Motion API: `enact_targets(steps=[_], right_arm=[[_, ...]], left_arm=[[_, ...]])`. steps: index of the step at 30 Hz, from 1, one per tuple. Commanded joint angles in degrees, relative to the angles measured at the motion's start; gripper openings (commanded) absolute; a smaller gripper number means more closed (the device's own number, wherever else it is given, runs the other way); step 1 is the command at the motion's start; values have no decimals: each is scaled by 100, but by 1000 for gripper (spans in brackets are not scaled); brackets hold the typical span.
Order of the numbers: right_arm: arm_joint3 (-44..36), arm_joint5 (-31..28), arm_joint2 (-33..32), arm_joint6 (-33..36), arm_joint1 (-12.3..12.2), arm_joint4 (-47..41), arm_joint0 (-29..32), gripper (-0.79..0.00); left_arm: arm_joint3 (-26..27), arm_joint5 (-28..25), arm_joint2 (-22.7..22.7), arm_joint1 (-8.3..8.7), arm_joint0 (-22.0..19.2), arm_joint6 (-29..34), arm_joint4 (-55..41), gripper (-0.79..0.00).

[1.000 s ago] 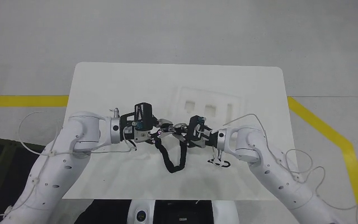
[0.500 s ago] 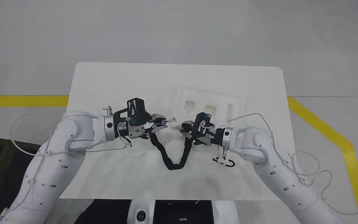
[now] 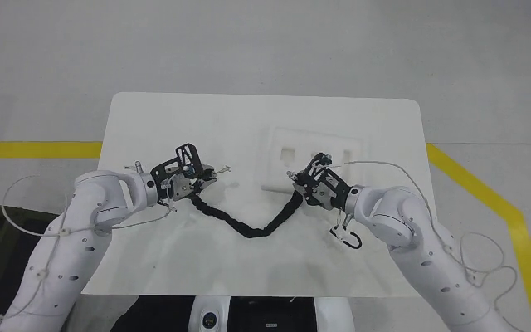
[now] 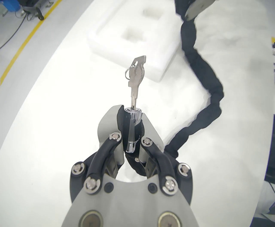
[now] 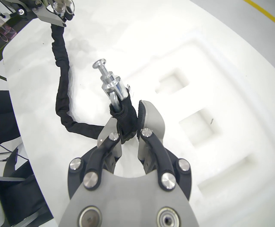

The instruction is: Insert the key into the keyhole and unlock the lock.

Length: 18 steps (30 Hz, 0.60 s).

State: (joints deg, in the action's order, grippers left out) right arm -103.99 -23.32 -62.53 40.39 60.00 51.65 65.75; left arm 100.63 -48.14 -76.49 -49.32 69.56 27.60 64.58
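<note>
1. Top view: the left gripper point(image 3: 202, 177) hangs over the left half of the table point(image 3: 249, 116), about midway between its far and near edges. It is pinched on the lock cylinder point(image 3: 207, 175). The key point(image 3: 218, 172) juts from the cylinder just past the fingertips, with its long axis roughly parallel to the table's near edge and its bow toward the right edge. The right gripper point(image 3: 300, 184) is right of centre, by the near edge of the foam tray point(image 3: 286, 141), and is clamped on the other end of the chain point(image 3: 249, 226). The chain sags between the two grippers toward the table's near edge.

2. Left wrist view: the left gripper point(image 4: 131, 120) has its fingers pressed onto the sleeved lock cylinder point(image 4: 133, 129). The key point(image 4: 136, 77) sits in the keyhole in line with the cylinder. Its bow, which carries a small ring, points straight away from the gripper toward the foam tray point(image 4: 120, 43).

3. Right wrist view: the right gripper point(image 5: 129, 120) pinches the black sleeve just behind the locking pin point(image 5: 109, 83). The pin sticks out beyond the fingertips with its knobbed head free, well apart from the left gripper point(image 5: 49, 15) and the key.
</note>
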Motion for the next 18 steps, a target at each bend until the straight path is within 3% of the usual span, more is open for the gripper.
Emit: enact_targets(steps=[1, 5, 6, 7, 15, 18], right_arm=[[18, 89, 48, 112, 14, -25, -48, -619], [22, 193, 140, 237, 40, -19, -144, -372], [24, 212, 149, 254, 44, -6, -162, -219], [14, 234, 149, 262, 47, -7, -173, -132], [-472, 48, -205, -148, -12, 18, 111, -3], [-699, -139, -460, -376, -60, 16, 334, 0]], left_arm=[[31, 147, 100, -11, -52, 233, 88, -785], [85, 356, 280, -35, -185, 583, 260, -785], [87, 396, 323, -41, -229, 672, 303, -785], [90, 432, 365, -48, -271, 735, 321, -785], [-65, 479, 649, -100, -593, 1049, 320, -785], [-239, 418, 798, -127, -741, 1161, 279, -785]])
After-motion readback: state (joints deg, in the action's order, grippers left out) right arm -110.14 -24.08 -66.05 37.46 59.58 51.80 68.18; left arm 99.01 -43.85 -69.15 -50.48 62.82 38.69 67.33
